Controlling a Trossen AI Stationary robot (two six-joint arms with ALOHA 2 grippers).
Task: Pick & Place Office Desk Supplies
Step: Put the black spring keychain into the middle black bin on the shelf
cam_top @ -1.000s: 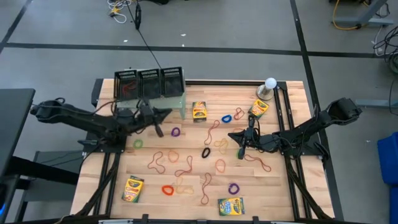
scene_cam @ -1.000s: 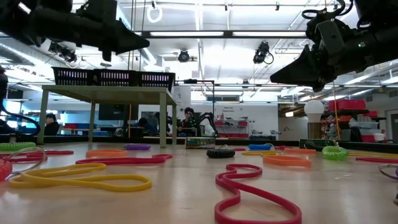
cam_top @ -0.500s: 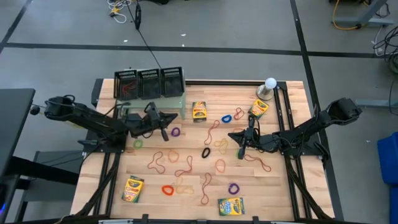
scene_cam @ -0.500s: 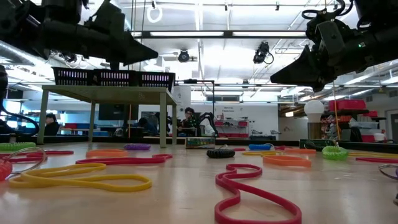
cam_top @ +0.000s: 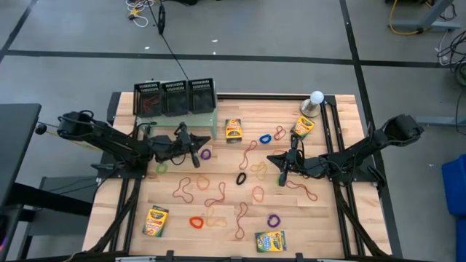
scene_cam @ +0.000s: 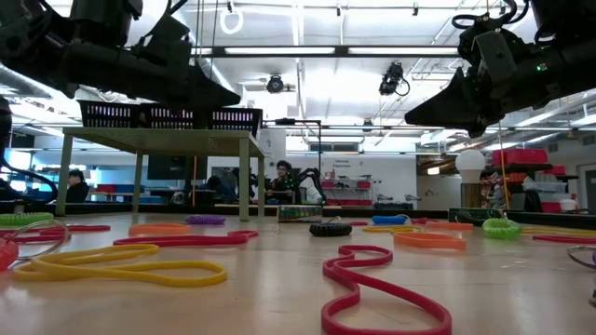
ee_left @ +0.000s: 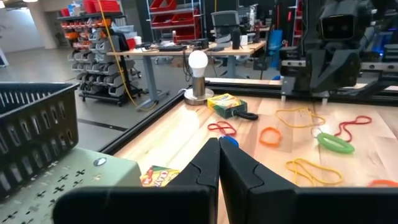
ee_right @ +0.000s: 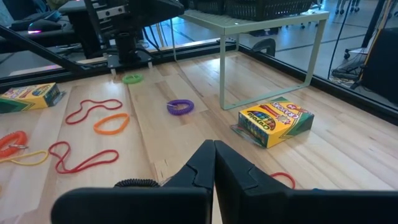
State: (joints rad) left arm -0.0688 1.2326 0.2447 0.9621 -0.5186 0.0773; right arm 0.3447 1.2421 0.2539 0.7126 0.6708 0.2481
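Several coloured rubber bands lie loose on the wooden table (cam_top: 335, 218), among them a purple one (cam_top: 205, 154) and a black one (cam_top: 241, 177). Crayon boxes lie flat at the far middle (cam_top: 233, 129), far right (cam_top: 302, 126), near left (cam_top: 156, 220) and near right (cam_top: 270, 240). Three black mesh trays (cam_top: 175, 96) stand in a row on top of the pale green stand (cam_top: 212, 125). My left gripper (cam_top: 208, 140) hovers shut and empty beside the stand's near right leg, above the purple band. My right gripper (cam_top: 270, 157) hangs shut and empty over the table's middle right.
A white globe on a grey base (cam_top: 314, 102) stands at the far right corner. Black rails run along the table's left and right sides (cam_top: 336, 138). A person sits in the room beyond the table (scene_cam: 282, 179).
My left gripper has gone down and toward the table's right, out from the stand over the bands, still shut. My right arm has kept still.
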